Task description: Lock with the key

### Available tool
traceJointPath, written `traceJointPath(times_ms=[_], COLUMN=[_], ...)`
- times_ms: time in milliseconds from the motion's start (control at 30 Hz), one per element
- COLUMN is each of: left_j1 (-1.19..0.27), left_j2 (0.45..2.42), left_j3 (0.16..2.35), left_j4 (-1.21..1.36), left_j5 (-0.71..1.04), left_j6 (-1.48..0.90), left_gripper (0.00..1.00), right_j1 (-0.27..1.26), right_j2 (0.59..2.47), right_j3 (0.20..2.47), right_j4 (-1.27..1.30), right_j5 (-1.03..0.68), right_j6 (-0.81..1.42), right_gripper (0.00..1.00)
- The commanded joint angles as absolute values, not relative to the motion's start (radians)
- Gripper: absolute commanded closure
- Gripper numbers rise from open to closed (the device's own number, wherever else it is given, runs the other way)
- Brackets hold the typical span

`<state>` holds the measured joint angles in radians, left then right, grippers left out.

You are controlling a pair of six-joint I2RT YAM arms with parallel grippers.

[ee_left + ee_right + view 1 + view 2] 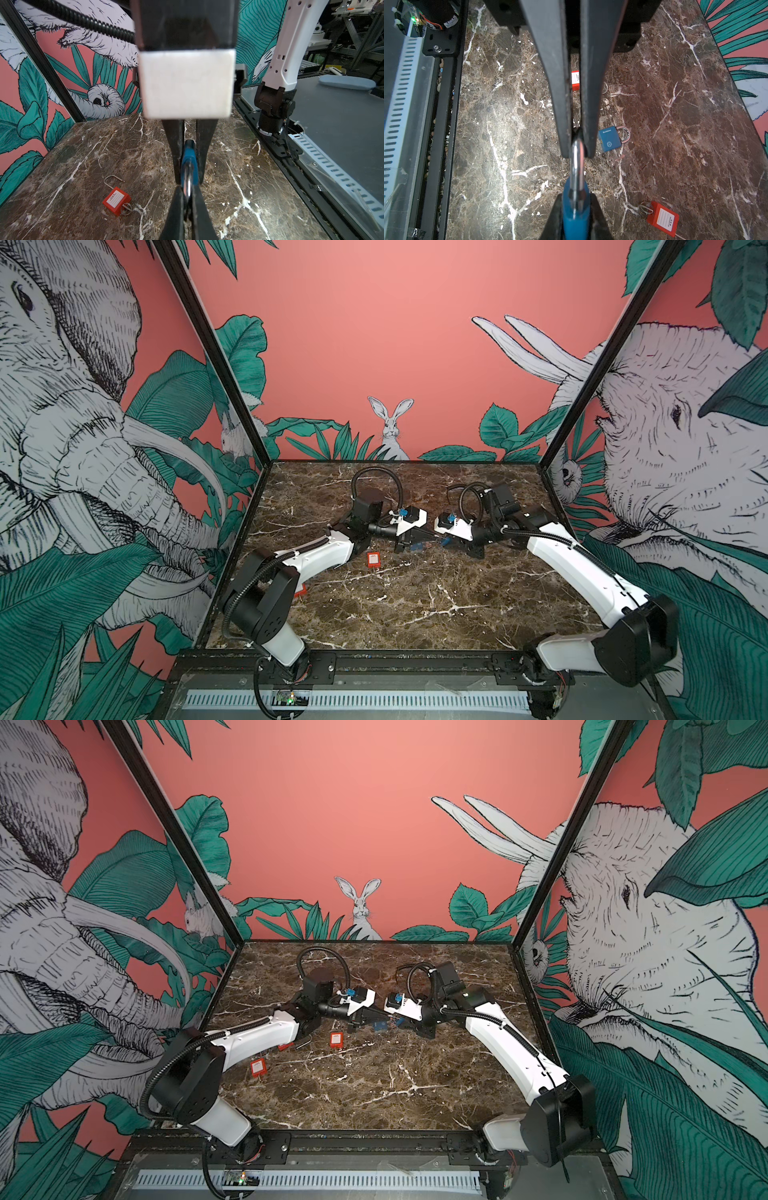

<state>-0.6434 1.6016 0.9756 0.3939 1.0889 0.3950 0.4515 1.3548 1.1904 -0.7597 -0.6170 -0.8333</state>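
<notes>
Right wrist view: clamps right gripper (576, 197) on blue padlock (576, 220) body, pinches left gripper (577, 152) on its shackle (577, 168) (seemingly mid-closing); then needs a straight, aligned push home.

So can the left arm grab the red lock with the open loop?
Probably not yet: the left tool is shut on the silver loop of the blue lock. The red lock lies in the open nearby.

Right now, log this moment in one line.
left gripper: shut on shackle | right gripper: shut on blue padlock | red padlock: on table
</notes>
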Motion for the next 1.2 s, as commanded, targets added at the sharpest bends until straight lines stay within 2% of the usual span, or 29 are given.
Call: traceJointPath(times_ms=[0, 267, 633, 867, 900, 1067, 1167], left_j1=[-0.686, -0.694, -0.729, -0.660, -0.646, -0.577, -0.554], left_j2=[1.626, 1.688, 1.708, 1.666, 1.658, 1.624, 1.611], left_j3=[1.010, 1.053, 1.036, 1.031, 1.031, 1.064, 1.097], left_j4=[0.342, 0.298, 0.362, 0.315, 0.311, 0.230, 0.162], left_j5=[1.162, 1.198, 1.206, 1.191, 1.192, 1.199, 1.199], left_j6=[0.434, 0.457, 0.421, 0.446, 0.446, 0.490, 0.526], left_gripper=[1.00, 1.00, 1.00, 1.00, 1.00, 1.00, 1.00], right_j1=[0.471, 0.471, 0.466, 0.460, 0.454, 0.426, 0.409], right_j2=[1.352, 1.407, 1.474, 1.424, 1.407, 1.291, 1.203], right_j3=[1.232, 1.305, 1.373, 1.277, 1.251, 1.099, 1.008], right_j4=[-0.568, -0.486, -0.341, -0.377, -0.372, -0.369, -0.360], right_j5=[-0.737, -0.786, -0.871, -0.788, -0.771, -0.675, -0.634], right_j6=[-0.795, -0.735, -0.659, -0.663, -0.657, -0.630, -0.597], right_gripper=[1.00, 1.00, 1.00, 1.00, 0.98, 0.66, 0.52])
